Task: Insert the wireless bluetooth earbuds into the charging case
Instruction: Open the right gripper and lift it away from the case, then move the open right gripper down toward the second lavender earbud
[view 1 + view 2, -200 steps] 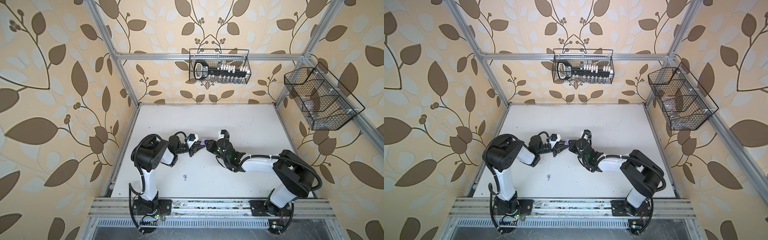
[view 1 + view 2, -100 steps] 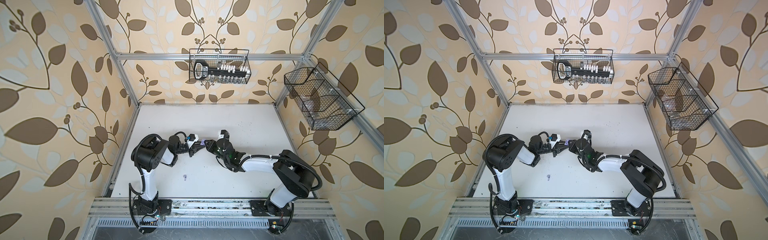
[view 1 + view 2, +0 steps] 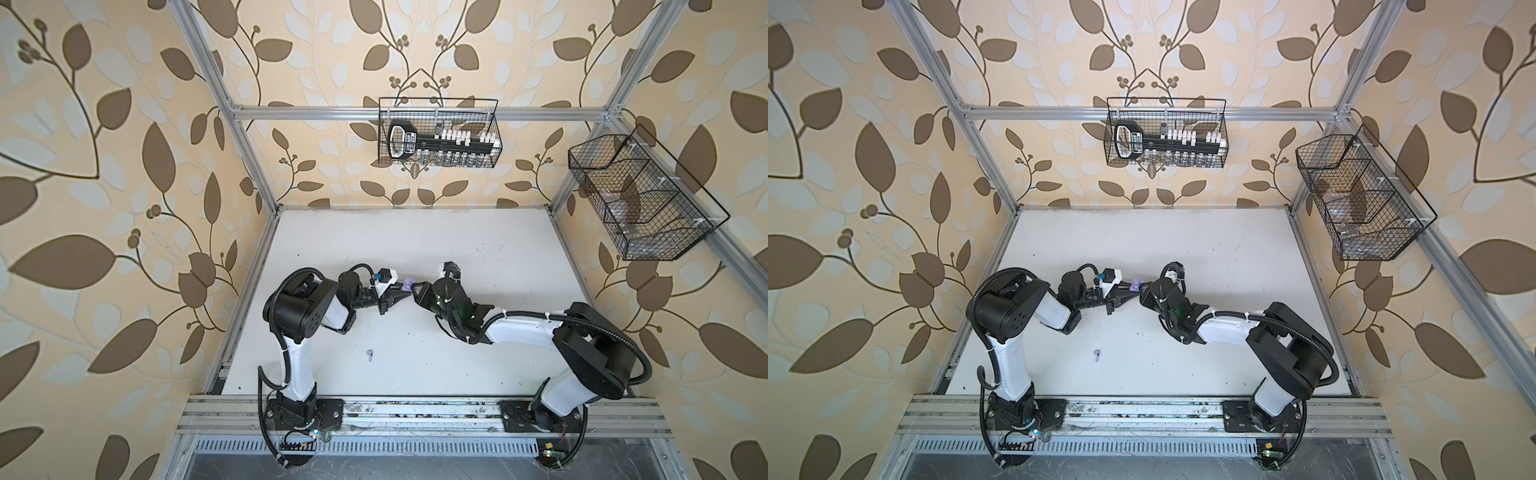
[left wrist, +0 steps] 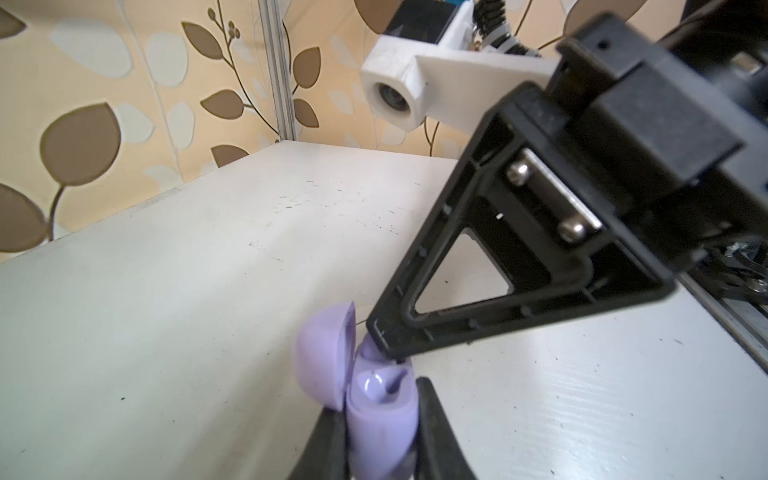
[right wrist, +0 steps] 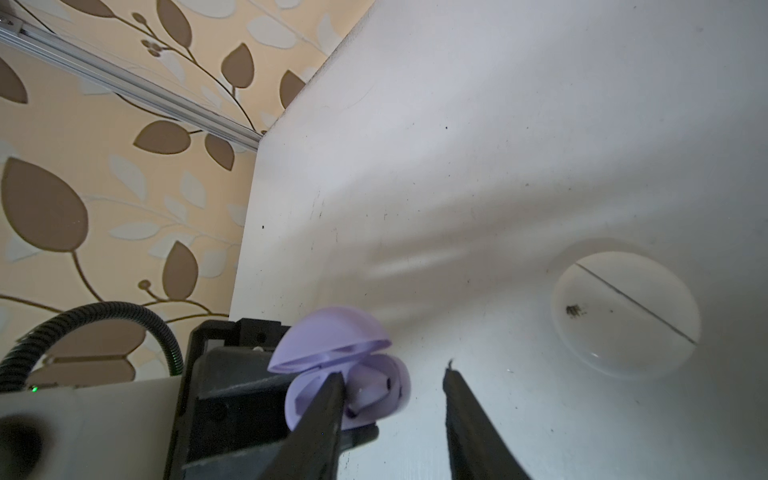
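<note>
Step in hand: seating the first earbud in the case, judged to be at the release stage.
Left gripper (image 4: 378, 399): clenched on the body of the small lavender plastic charging case (image 4: 380, 428), held over the white tabletop (image 3: 457, 249) with its domed lid (image 4: 324, 357) hinged open.
Right gripper (image 5: 392, 376): jaws parted, grasping nothing. One fingertip (image 5: 332, 390) is at the open mouth of the case, touching it or just short of it.
Seated earbud (image 4: 374, 384): glossy pale-lavender plastic, resting in one well of the case. Whether it is fully down cannot be told.
Loose earbud (image 3: 369, 354): tiny, pale lavender and stemmed. It lies flat on the tabletop, well apart from both grippers and nearer the arm bases.
White earbuds: none in view.
Next move (judgement): draw the right gripper back clear of the lid, then lower it to the loose earbud. This calls for a narrow pinch on a very small part. The left grip must hold the case steady, with the free well facing the right arm.
</note>
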`<state>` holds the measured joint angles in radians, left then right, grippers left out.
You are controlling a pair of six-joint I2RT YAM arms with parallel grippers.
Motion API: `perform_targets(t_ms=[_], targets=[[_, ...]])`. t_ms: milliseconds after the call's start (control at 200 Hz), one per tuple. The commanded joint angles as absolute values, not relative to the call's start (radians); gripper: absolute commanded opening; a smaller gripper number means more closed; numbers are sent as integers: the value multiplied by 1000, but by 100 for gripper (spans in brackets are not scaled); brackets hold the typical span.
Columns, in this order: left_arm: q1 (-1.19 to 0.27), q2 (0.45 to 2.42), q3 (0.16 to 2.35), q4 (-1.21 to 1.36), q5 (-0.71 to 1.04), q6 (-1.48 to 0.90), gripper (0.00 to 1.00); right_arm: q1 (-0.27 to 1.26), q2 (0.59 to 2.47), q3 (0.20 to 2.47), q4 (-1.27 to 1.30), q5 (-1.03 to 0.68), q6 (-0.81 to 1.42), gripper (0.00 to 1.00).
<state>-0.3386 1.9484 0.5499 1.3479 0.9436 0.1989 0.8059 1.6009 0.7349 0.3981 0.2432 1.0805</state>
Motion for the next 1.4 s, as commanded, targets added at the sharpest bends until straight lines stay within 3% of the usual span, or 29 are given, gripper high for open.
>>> perform_targets(t_ms=[0, 340, 865, 1395], targets=[[-327, 1940, 549, 1422, 975, 199, 7, 807, 1565, 742, 349, 275, 1069, 40], [-327, 1940, 548, 1423, 979, 201, 7, 827, 1482, 761, 234, 325, 1041, 41], [-327, 1939, 544, 1423, 989, 215, 8, 1046, 1440, 926, -185, 517, 1034, 41], [-328, 1939, 540, 1423, 999, 223, 8, 1226, 1620, 1104, -366, 440, 1109, 42]])
